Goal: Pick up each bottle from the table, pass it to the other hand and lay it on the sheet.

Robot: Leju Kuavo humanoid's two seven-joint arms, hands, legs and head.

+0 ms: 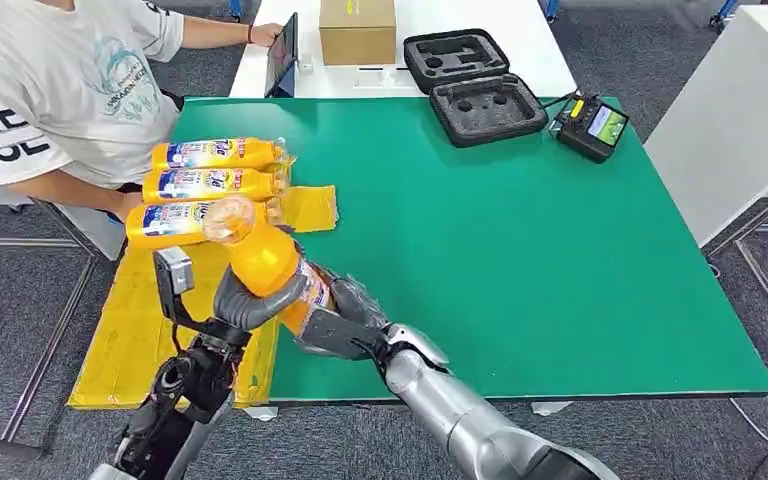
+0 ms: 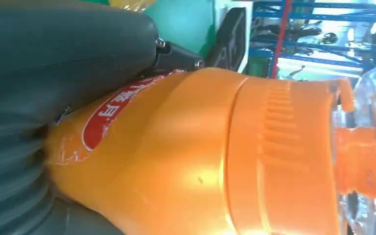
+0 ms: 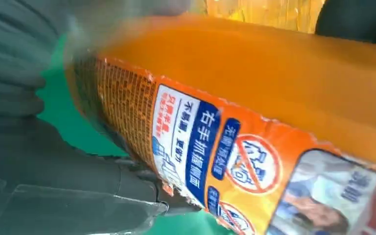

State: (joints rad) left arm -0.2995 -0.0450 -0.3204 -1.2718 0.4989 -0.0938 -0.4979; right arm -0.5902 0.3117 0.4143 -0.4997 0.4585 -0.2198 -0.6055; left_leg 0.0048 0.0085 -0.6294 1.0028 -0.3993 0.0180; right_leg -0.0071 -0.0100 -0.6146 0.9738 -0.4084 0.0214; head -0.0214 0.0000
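Both on it mid-handover: left robot hand [image 1: 243, 305] and right robot hand [image 1: 345, 322] grip the orange bottle [image 1: 265, 262] above the yellow sheet's [image 1: 130, 335] edge — mistimed release could drop it.

Bright, even overhead light on my head view, and the green table [image 1: 520, 250] reads flat and clean with barely a shadow. I'm getting soft glare off the clear cap of the held bottle [image 1: 260, 255]. Left wrist view: the bottle [image 2: 200, 156] is so close it's soft, with a pale sheen along its shoulder, and the background windows blow out to blue-white. Right wrist view: motion blur smears the upper edge of the bottle [image 3: 274, 73], though the label print holds fairly sharp.
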